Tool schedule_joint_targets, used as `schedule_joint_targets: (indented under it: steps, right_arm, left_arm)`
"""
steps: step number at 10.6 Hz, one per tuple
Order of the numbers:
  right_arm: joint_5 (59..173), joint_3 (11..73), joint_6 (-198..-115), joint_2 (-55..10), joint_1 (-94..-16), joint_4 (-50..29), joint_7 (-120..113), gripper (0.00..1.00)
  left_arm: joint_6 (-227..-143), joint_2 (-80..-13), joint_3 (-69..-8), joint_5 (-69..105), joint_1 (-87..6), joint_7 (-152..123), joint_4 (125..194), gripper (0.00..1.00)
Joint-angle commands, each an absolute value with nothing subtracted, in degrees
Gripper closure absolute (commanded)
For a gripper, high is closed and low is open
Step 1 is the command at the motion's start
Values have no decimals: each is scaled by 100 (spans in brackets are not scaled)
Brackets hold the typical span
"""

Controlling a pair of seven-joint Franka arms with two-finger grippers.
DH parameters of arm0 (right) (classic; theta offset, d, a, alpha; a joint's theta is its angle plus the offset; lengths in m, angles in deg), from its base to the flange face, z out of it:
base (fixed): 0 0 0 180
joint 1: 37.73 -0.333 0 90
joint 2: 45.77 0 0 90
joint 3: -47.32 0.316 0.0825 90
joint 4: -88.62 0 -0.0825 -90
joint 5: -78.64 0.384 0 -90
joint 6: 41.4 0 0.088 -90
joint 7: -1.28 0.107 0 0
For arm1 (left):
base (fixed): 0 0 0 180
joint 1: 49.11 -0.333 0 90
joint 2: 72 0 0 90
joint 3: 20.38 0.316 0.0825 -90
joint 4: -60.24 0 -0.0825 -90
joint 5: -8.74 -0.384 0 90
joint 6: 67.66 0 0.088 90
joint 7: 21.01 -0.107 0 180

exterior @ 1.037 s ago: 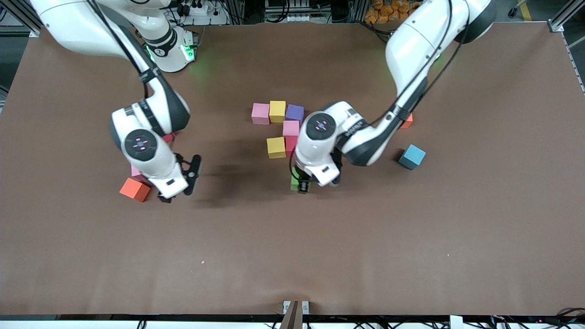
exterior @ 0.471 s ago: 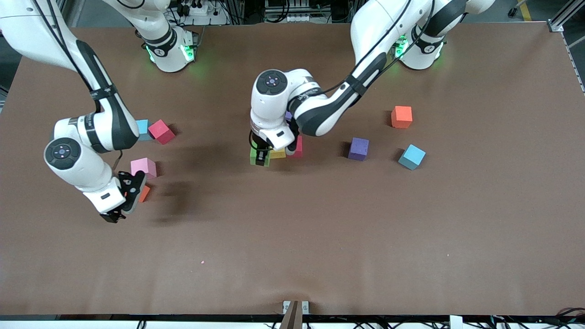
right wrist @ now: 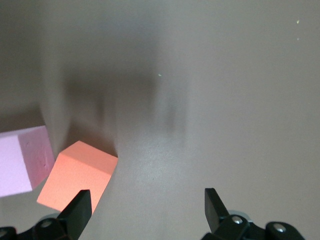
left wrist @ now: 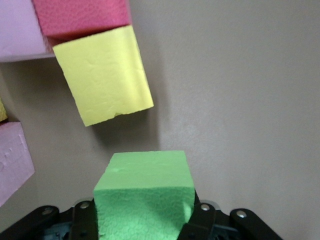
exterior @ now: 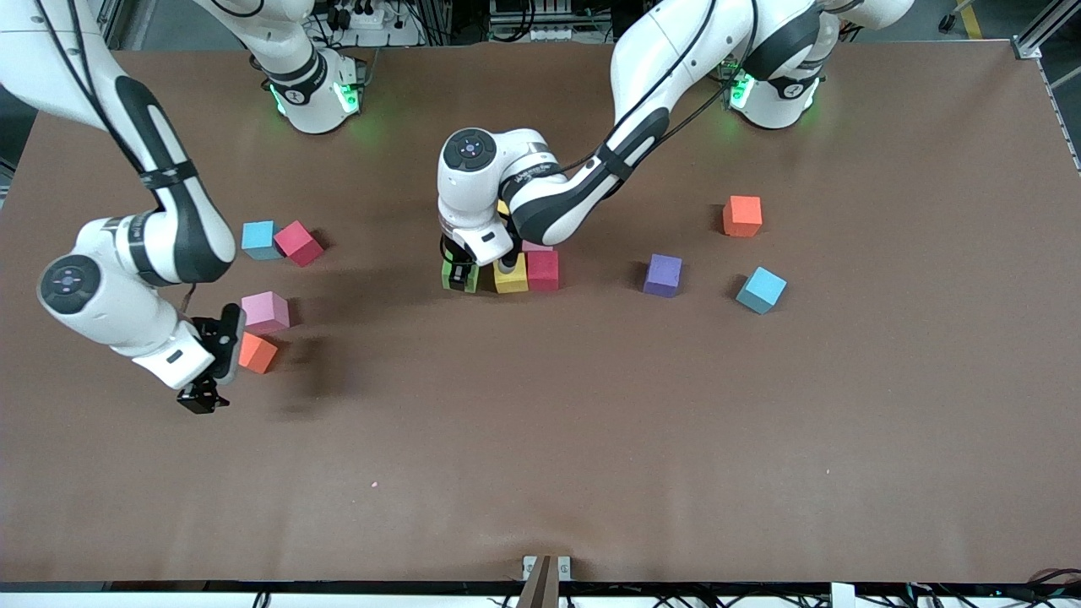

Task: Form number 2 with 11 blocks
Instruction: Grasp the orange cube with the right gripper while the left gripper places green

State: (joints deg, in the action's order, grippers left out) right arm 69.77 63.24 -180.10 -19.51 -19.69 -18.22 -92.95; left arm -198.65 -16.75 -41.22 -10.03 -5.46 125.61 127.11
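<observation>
While my left gripper [exterior: 460, 274] pinches the green block [left wrist: 144, 192] low over the table [exterior: 591, 439], at the end of the row begun by the yellow block [exterior: 511, 276] and the red block [exterior: 543, 270], the number 2 is only partly built. My arm covers the upper part of the figure; I see a sliver of pink above the red block and a bit of yellow farther up. In my left wrist view the yellow block sits just beside the green one, with a small gap and slightly skewed, so I judge the green one is not set down yet.

Several blocks lie loose: a purple block [exterior: 663, 275], a light blue block [exterior: 761, 290] and an orange block [exterior: 742, 215] toward my left arm's end; a second blue block [exterior: 258, 240], a crimson block [exterior: 297, 243], a pink block [exterior: 265, 312] and an orange-red block [exterior: 256, 352] toward my right arm's end.

My right gripper [right wrist: 145, 205] hangs spread and empty just beside the orange-red block, still moving.
</observation>
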Motion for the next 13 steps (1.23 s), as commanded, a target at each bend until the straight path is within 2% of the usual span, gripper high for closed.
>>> schedule_joint_targets:
  steps: [1, 3, 10, 13]
  right_arm:
    - [7222, 6332, -17801, -2011, -1831, -1861, -9917, 0]
    - [7187, 6340, -17342, -2212, -1691, -1843, -10136, 0]
    - [7231, 6428, -17324, -1950, -1092, -1843, -11964, 0]
    - [7257, 6691, -17113, -1932, -1101, -1817, -10875, 0]
  left_arm:
    - [-19879, -1505, -3998, -875, -385, 12752, 12492, 46]
    - [-19853, -1417, -3972, -875, -341, 13050, 12510, 46]
    - [-19607, -1329, -3937, -611, -349, 13184, 12616, 46]
    - [-19571, -1312, -3928, -629, -385, 13131, 12642, 46]
